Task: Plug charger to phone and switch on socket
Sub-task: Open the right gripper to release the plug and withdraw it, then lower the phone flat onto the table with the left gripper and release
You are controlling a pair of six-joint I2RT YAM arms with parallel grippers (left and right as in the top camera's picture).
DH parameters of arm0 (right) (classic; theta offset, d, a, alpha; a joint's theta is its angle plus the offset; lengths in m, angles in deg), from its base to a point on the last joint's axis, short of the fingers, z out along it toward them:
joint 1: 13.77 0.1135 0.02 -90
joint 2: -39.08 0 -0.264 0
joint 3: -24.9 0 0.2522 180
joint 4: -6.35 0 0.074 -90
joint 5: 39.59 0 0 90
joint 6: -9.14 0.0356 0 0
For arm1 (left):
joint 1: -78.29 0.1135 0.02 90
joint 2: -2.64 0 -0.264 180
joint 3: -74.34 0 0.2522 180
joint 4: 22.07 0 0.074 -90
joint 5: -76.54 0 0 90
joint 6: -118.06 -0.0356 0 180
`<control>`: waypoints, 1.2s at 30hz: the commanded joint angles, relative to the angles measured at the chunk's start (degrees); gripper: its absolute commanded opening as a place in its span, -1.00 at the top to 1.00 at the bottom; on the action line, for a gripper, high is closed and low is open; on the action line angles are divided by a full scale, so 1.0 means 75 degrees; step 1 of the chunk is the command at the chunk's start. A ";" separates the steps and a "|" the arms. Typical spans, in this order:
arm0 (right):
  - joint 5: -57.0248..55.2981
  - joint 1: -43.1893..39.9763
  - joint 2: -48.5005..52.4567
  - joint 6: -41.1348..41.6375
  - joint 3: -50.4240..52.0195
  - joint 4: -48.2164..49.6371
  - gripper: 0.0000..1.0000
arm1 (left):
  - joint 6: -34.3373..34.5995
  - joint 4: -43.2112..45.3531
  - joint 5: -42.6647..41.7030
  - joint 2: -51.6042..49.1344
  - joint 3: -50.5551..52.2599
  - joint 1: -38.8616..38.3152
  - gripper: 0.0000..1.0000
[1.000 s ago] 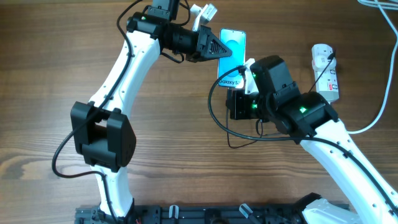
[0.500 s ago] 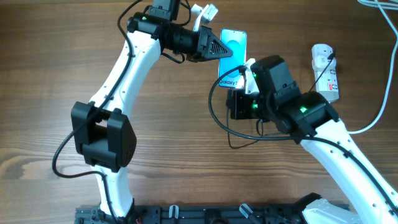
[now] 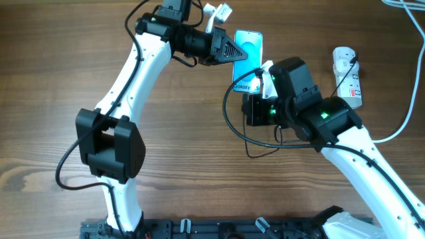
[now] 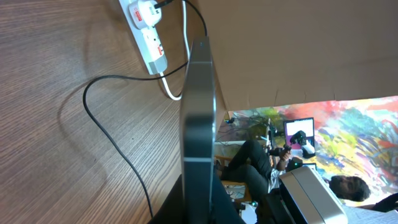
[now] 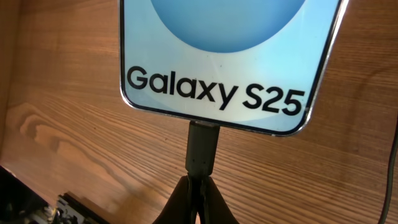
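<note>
The phone point(image 3: 249, 56) with a cyan screen and "Galaxy S25" text is held up above the table's middle back. My left gripper point(image 3: 234, 52) is shut on its left edge; in the left wrist view the phone point(image 4: 198, 118) shows edge-on between the jaws point(image 4: 198, 208). My right gripper point(image 3: 255, 89) is shut on the charger's black plug tip point(image 5: 202, 148), which meets the phone's lower edge point(image 5: 211, 93) at its port. The thin black cable point(image 3: 239, 133) loops below. The white socket point(image 3: 348, 74) lies at the right with the white adapter point(image 3: 352, 61) plugged in.
The socket's white cord point(image 3: 398, 126) curves along the right edge of the table. The socket point(image 4: 146, 31) and black cable point(image 4: 118, 149) also show in the left wrist view. The wooden table point(image 3: 53, 99) spreads to the left.
The right gripper with the plug tip has edged slightly towards the phone's lower edge. The left arm and the phone have stayed still.
</note>
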 commanded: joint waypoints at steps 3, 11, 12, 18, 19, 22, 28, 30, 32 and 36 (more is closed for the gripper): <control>-0.0694 -0.0128 0.0044 -0.0370 -0.0341 0.0522 0.88 | -0.0149 -0.0242 -0.0309 0.0239 -0.0134 -0.0117 0.92; -0.0848 -0.0128 0.0044 -0.0361 -0.0341 0.0615 0.77 | -0.0152 -0.0291 -0.0297 0.0239 -0.0134 -0.0114 0.92; -0.0848 -0.0128 0.0044 -0.0364 -0.0341 0.0612 0.72 | -0.0152 -0.0291 -0.0297 0.0239 -0.0134 -0.0114 0.92; -0.0685 -0.0125 -0.0003 -0.0335 -0.0341 0.0358 -0.05 | -0.0149 -0.0291 0.0140 0.0239 -0.0134 -0.0055 0.92; -0.0597 -0.0128 -0.0041 -0.0335 -0.0341 0.0286 -0.18 | -0.0149 -0.0291 0.0166 0.0239 -0.0134 -0.0020 0.92; -0.0615 -0.0137 -0.0146 0.0061 -0.0341 0.0012 -0.99 | -0.0154 -0.0358 0.0641 0.0239 -0.0134 0.0096 0.92; -0.0924 -0.0495 -0.0166 0.0898 -0.0338 -0.0507 -0.99 | -0.0146 -0.1469 0.3156 0.0105 -0.0085 0.0085 0.92; -0.0898 -0.0498 -0.0154 0.0883 -0.0338 -0.0612 -1.00 | 0.0219 -0.1492 0.3646 0.0038 0.0032 0.0087 0.92; -0.0901 -0.0498 -0.0154 0.0842 -0.0338 -0.0816 -1.00 | 0.0370 -0.1480 0.3759 -0.0087 0.0187 0.0093 0.92; -0.0892 -0.0498 -0.0090 0.0868 -0.0329 -0.0962 -0.99 | 0.0367 -0.1411 0.3678 -0.0592 0.0303 0.0050 0.92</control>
